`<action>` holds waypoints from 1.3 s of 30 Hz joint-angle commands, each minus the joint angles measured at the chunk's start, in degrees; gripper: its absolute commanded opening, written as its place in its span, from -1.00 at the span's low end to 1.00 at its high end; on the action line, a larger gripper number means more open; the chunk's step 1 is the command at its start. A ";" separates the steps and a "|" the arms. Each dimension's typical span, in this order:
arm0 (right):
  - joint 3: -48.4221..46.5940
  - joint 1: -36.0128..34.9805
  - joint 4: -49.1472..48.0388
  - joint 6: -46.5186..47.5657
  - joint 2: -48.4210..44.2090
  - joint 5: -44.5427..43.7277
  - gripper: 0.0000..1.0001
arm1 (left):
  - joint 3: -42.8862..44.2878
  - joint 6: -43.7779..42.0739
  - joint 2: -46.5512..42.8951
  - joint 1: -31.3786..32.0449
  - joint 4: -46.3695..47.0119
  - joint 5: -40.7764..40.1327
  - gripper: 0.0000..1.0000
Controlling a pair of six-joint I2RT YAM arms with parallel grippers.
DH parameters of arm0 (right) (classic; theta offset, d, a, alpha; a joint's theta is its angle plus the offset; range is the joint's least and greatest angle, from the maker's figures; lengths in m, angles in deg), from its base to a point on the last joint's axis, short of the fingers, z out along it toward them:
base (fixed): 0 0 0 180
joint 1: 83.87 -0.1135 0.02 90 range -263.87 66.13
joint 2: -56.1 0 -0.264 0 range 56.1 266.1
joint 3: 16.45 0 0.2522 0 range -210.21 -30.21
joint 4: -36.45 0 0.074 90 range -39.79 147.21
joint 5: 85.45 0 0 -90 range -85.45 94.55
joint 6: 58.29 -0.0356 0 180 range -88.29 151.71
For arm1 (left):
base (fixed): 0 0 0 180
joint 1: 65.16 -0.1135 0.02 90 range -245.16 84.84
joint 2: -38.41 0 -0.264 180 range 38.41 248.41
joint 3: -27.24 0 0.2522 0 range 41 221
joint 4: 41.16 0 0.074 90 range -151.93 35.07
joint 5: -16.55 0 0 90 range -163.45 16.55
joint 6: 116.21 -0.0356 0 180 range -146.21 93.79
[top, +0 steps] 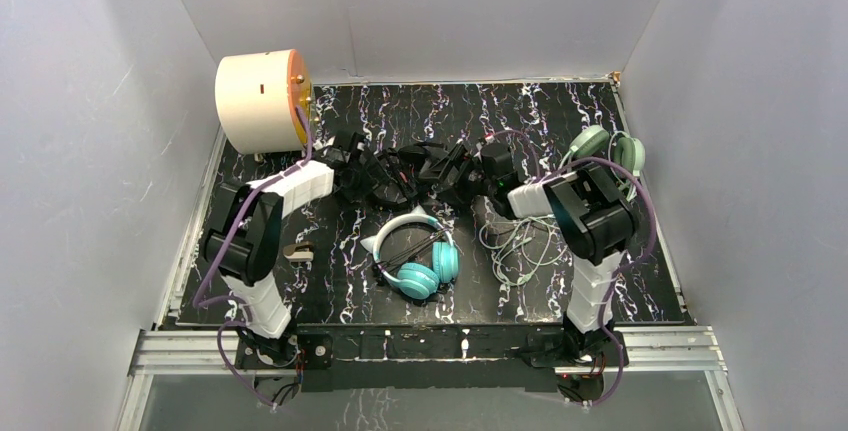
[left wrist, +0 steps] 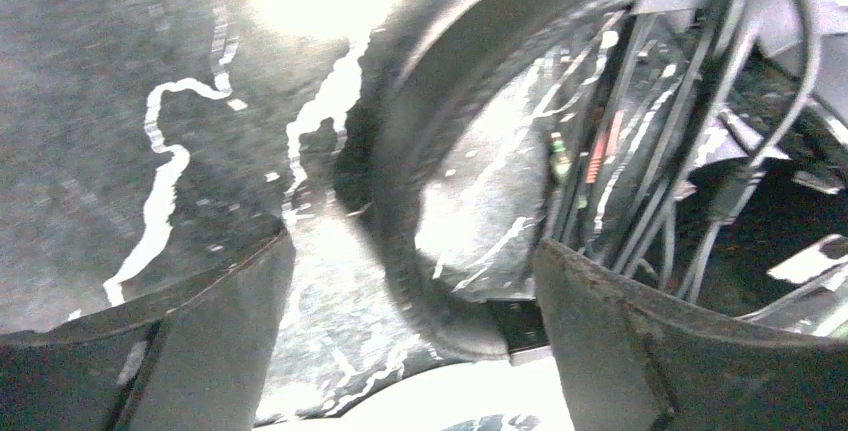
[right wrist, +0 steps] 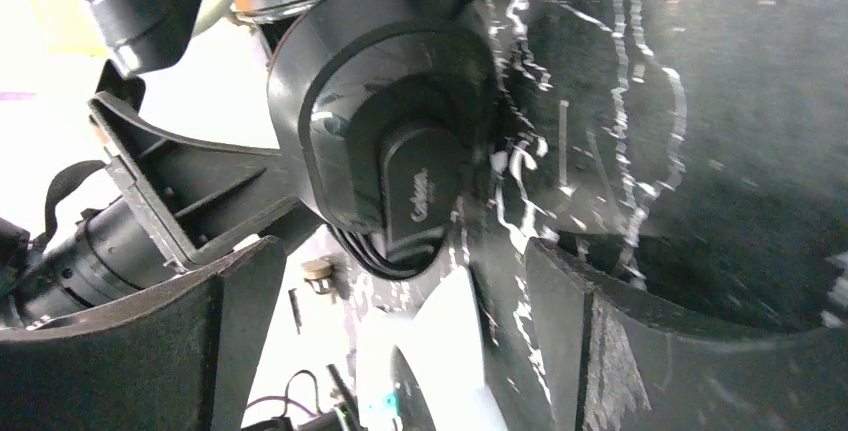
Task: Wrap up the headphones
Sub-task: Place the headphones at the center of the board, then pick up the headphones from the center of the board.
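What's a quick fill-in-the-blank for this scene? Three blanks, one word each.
1. The cat-ear headset has ___ ear cups.
2. The middle headset, between the left gripper and the right gripper, is ___ in colour.
3. The sage headset lies on the ___ side of the table.

Missing words: teal; black; right.
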 commanded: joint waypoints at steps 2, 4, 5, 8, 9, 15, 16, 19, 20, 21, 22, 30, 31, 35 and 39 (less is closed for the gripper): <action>-2.18 3.09 20.66 15.34 -9.08 0.73 0.97 | -1.05 -6.00 -5.12 -0.51 -10.24 -6.69 0.96; -5.07 3.59 34.08 25.13 -13.11 -1.64 0.97 | -0.55 -6.93 -7.19 -0.51 -11.73 -6.65 0.97; -6.35 3.99 40.63 29.80 -15.24 -3.62 0.97 | -0.68 -7.62 -8.44 -0.51 -12.29 -6.97 0.97; -8.12 5.42 53.72 41.15 -24.73 -12.95 0.97 | -0.96 -9.49 -15.50 -0.51 -13.02 -5.75 0.97; -8.91 6.31 57.40 44.33 -27.14 -17.28 0.97 | -0.97 -10.59 -17.94 -0.51 -12.79 -4.72 0.97; -16.99 20.90 66.05 55.53 -25.43 -33.91 0.97 | 5.62 -19.03 -27.89 -0.11 -14.80 14.98 0.97; -18.78 23.81 66.13 55.50 -23.94 -36.42 0.97 | 5.92 -19.16 -29.85 0.26 -14.76 17.54 0.97; -20.32 30.25 64.91 53.44 -20.93 -44.11 0.97 | 5.52 -20.55 -36.00 0.71 -14.27 23.89 0.97; -20.47 33.19 64.59 52.40 -20.36 -44.70 0.97 | 5.57 -21.40 -37.55 0.74 -14.62 25.93 0.97; -20.53 36.36 64.52 51.10 -20.06 -43.61 0.97 | 5.76 -22.37 -38.79 0.76 -15.38 27.08 0.97; -19.95 40.20 63.78 50.08 -19.92 -41.51 0.97 | 6.05 -23.26 -39.98 0.72 -16.42 27.60 0.97; -14.51 50.57 56.34 49.40 -16.38 -35.14 0.85 | 4.23 -24.69 -46.04 0.73 -17.79 31.62 0.97; -14.14 50.64 55.39 48.48 -15.46 -34.72 0.85 | 4.06 -24.71 -46.01 0.72 -17.44 32.35 0.97; -16.15 50.77 56.39 42.39 -9.82 -35.11 0.82 | 3.93 -25.52 -46.03 0.74 -17.47 32.60 0.97; -15.30 49.62 55.66 38.24 -7.11 -34.71 0.61 | 3.75 -24.89 -46.40 0.76 -17.50 32.13 0.97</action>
